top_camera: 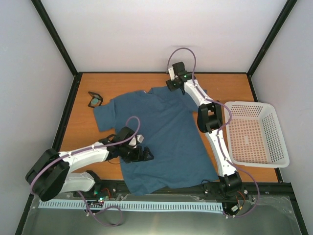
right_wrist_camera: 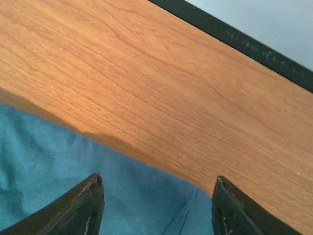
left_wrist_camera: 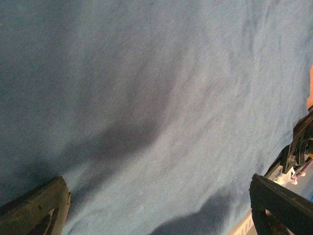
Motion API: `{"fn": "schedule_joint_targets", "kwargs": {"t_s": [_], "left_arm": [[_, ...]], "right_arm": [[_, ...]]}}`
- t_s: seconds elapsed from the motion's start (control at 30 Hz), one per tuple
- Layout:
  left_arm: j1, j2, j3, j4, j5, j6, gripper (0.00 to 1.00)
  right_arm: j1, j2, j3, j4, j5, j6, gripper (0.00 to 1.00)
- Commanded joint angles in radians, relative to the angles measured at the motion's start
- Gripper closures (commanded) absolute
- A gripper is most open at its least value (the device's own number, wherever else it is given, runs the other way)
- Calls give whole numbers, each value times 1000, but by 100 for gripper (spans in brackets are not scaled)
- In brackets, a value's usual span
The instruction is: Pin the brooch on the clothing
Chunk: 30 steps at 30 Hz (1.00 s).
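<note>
The brooch (top_camera: 93, 102) sits far-left of the T-shirt (top_camera: 166, 132), nearer the wide-open left claw (top_camera: 144, 155); right claw (top_camera: 170, 84), jaws apart, straddles the shirt's far edge.

T-shirt (top_camera: 161, 132): soft teal-blue cloth, matt, fine knit, faintly fuzzy.
Tabletop (right_wrist_camera: 171, 98): wood-look, orange-brown grain, smooth, low sheen.
Basket (top_camera: 247, 103): white plastic mesh, slightly glossy.
Right hand (right_wrist_camera: 157, 178), fingers (right_wrist_camera: 80, 208): black, matt, worn pale at the tips.
</note>
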Motion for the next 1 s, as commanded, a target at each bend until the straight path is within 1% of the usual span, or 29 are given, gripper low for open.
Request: {"fn": "schedule_joint_targets", "kwargs": {"t_s": [0.0,0.07,0.27,0.37,0.43,0.53,0.57,0.63,0.67,0.73,0.77,0.8,0.87,0.93,0.97], "left_arm": [[-1,-47,-24,-135,-31,-37,0],[-2,-58,-3,-141,-46,-28,0],[-1,-90,64,-153,-102,-2,0],[-2,-138,79,-161,-140,0,0],[-2,-174,93,-167,-182,2,0],[-1,-204,139,-172,-260,8,0],[-1,-205,162,-171,-290,16,0],[5,-196,209,-153,-351,45,0],[16,-182,234,-133,-369,74,0],[73,-124,298,-95,-372,125,0],[111,-92,323,-60,-363,165,0],[159,-51,351,-24,-359,189,0],[215,50,460,3,-371,230,0],[247,170,577,-3,-390,258,0],[256,233,638,-10,-395,265,0]], "right_arm": [[-11,54,48,-70,10,42,44],[-11,68,60,-105,21,52,45],[-11,95,55,-207,121,64,45],[-26,104,67,-251,258,143,44],[-55,98,64,-275,304,205,45],[-101,80,48,-297,301,288,49],[-131,67,39,-292,293,296,49],[-149,46,20,-262,317,282,49],[-156,39,18,-236,330,258,49],[-167,26,15,-170,280,205,47],[-169,15,19,-146,261,173,44],[-169,5,32,-141,268,147,41],[-169,-39,55,-159,257,120,33],[-169,-117,16,-179,247,116,27],[-170,-154,-15,-198,249,129,27]]}}
